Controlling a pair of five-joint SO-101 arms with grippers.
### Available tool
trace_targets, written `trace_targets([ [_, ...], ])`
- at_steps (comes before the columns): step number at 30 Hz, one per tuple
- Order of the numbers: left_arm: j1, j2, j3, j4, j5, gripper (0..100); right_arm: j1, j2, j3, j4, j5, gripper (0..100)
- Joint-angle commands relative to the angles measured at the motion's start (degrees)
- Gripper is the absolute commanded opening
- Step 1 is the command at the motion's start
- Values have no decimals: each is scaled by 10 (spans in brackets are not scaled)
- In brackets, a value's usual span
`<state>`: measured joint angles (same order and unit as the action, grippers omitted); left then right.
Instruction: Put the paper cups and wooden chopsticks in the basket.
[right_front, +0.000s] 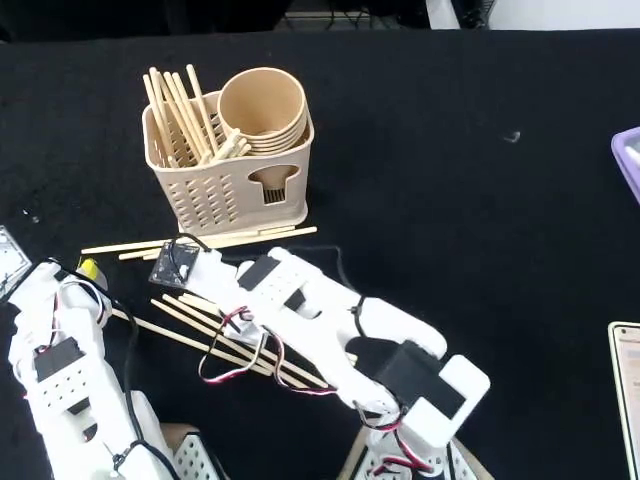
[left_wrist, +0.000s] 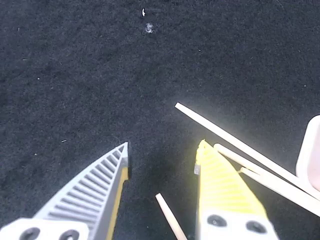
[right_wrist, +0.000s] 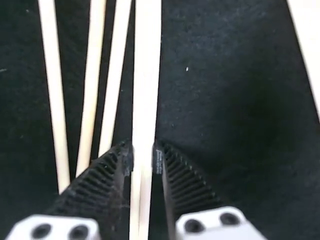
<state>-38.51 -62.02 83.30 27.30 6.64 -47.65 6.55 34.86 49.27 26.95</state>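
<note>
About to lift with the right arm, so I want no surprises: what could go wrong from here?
The right gripper pinches two chopsticks lying flat; they may slip or pivot when lifted. Neighbouring chopsticks lie close beside them and could get dragged. The open left gripper sits near the right arm, so a bump seems possible.
</note>
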Motion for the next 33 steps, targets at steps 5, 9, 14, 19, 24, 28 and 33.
trace_targets([
  [5, 0, -5, -3, -9, -3, 220, 58, -212, 29, 55, -7, 11],
  [9, 4, -5, -3, -9, -3, 220, 62, -333, 29, 125, -16, 11],
  [14, 2, -5, -3, -10, -3, 220, 50, -480, -21, 170, -40, 11],
  [19, 1, -5, -3, -10, -3, 220, 53, -582, -88, 70, -122, 11],
  [24, 1, -5, -3, -9, -3, 220, 53, -562, -91, -175, -181, 11],
  [28, 0, -5, -3, -9, -3, 220, 53, -488, -94, -365, -198, 11],
  [33, 0, -5, -3, -8, -3, 220, 75, -360, -95, -566, -200, 11],
])
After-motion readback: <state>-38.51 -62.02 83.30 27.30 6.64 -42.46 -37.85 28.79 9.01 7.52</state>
